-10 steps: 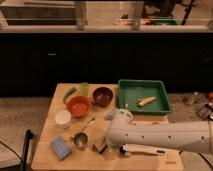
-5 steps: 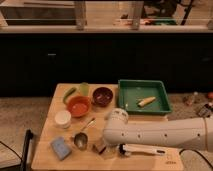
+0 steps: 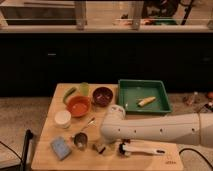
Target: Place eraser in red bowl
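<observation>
The eraser, a small dark brown block with a pale top, lies near the front edge of the wooden table. The red bowl, orange-red and empty, stands at the table's back left, well apart from the eraser. My white arm reaches in from the right, and its rounded end hangs over the eraser. My gripper points down right at the eraser, mostly hidden under the arm.
A dark maroon bowl stands right of the red bowl. A green tray holds a pale stick. A white cup, a metal cup, a blue sponge, a spoon and a white-handled tool lie around.
My arm's rounded end has moved a little left and down, closer over the eraser. The objects on the table have not moved.
</observation>
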